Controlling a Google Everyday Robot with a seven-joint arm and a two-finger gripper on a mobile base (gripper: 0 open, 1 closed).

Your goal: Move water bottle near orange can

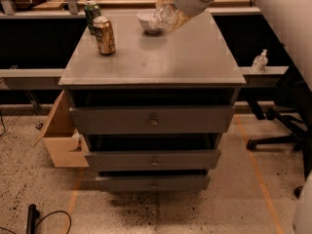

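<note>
The orange can (104, 35) stands upright on the left part of the grey cabinet top (185, 62). My gripper (173, 8) is above the back middle of the top, shut on the clear crinkled water bottle (163, 17). The bottle hangs tilted in the air just right of a white bowl, well to the right of the orange can. The bottle's label can't be made out.
A darker green-marked can (91, 14) stands just behind the orange can. A white bowl (147, 21) sits at the back middle. The cabinet has three drawers (153, 120). A wooden box (61, 135) is at its left, a spray bottle (259, 61) and a chair base at its right.
</note>
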